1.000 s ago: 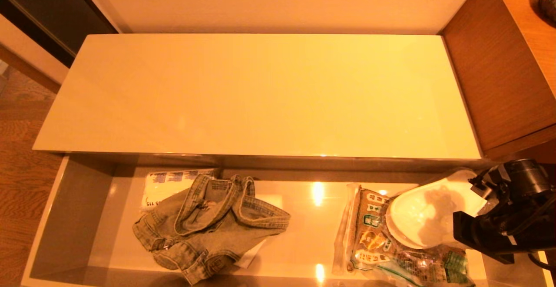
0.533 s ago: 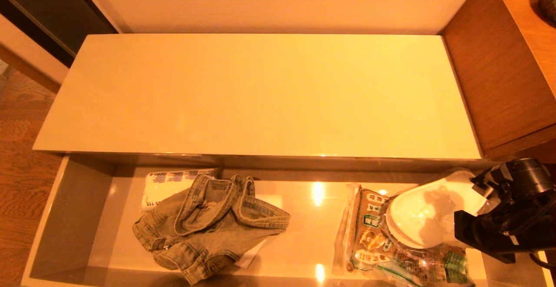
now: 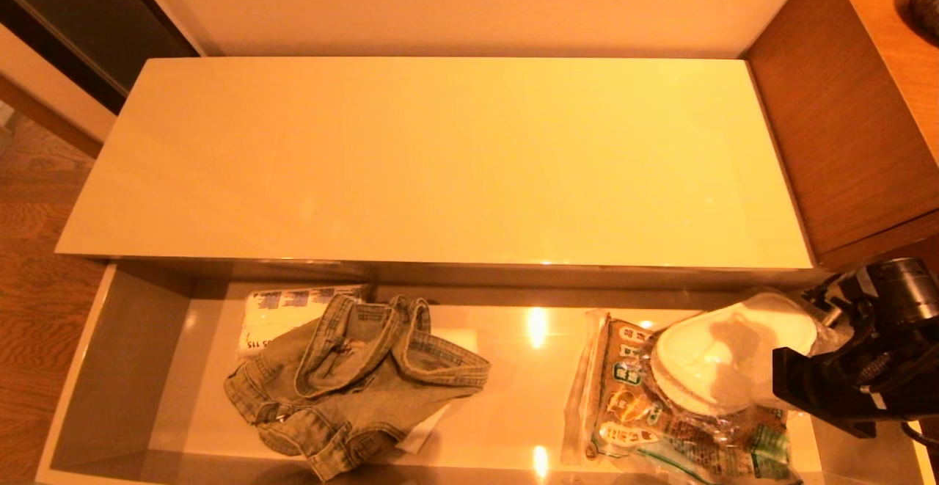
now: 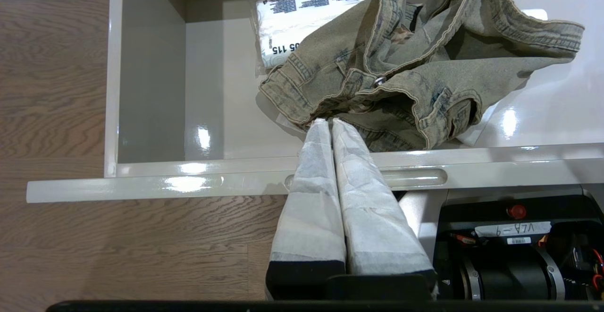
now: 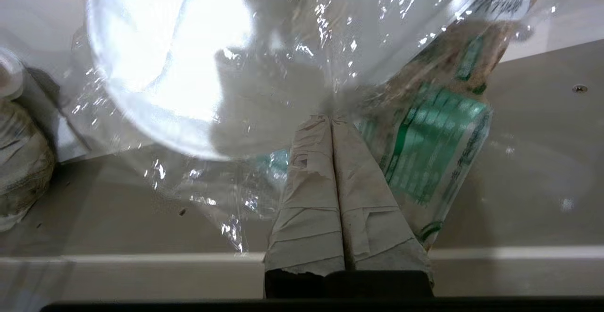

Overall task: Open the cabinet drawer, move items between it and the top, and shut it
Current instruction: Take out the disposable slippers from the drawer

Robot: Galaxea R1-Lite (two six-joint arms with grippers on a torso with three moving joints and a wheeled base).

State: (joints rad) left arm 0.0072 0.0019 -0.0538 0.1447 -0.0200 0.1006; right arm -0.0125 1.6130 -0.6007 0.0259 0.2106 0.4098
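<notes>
Drawer pulled out below the bare glossy top of the cabinet, wood-grain floor at its left.

From the left: the white tissue pack, its black print reading "115", lies partly under the faded denim garment. The left gripper hangs by the drawer's front edge, jaws pressed together on nothing. Farther right the brown printed food bag carries green labels too small to read. The right gripper is pinched tight on the clear wrap of the white slippers, which overlap that bag. A brown wooden unit stands at far right.
</notes>
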